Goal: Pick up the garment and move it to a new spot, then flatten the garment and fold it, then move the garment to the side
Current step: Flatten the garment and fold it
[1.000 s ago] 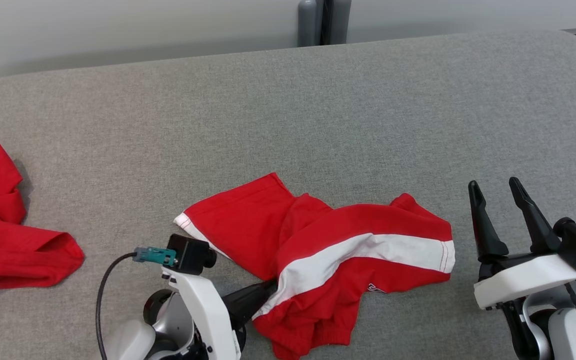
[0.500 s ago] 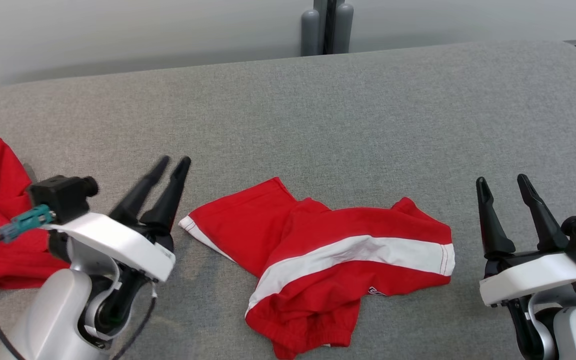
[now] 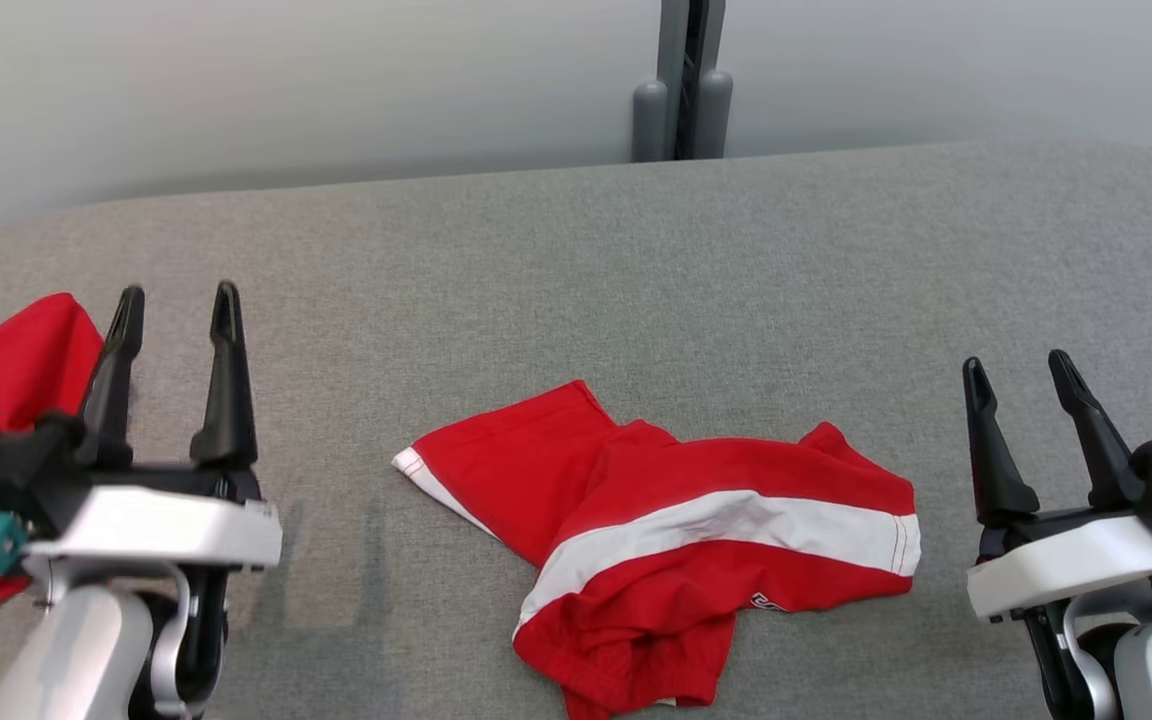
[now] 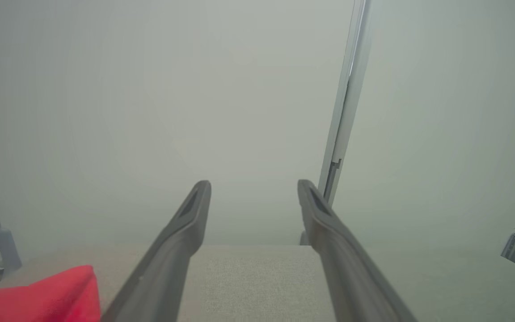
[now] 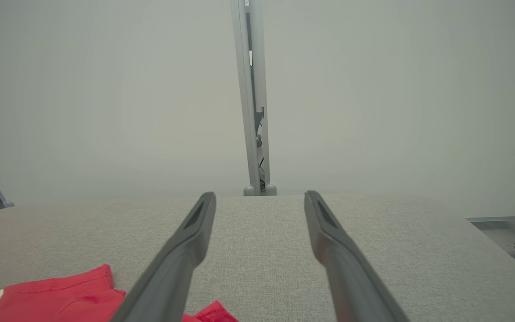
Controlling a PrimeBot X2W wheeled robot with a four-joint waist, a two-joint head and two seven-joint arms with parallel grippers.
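Garment (image 3: 676, 540), red with white stripe, rumpled on grey tabletop (image 3: 576, 250). Left gripper (image 3: 176, 300) well left of garment, fingers spread, holding nothing. Right gripper (image 3: 1019, 365) near garment's right edge, apart from it, fingers spread, holding nothing. Second red cloth (image 3: 6, 370) far left of garment.

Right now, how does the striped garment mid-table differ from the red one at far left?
The striped garment carries a white band and white hem trim; the left garment shows red with only a bit of white. The striped garment lies almost wholly in the head view; the left garment is cut by the frame edge and partly behind the left gripper. Both are red, crumpled, on the grey surface, not held.
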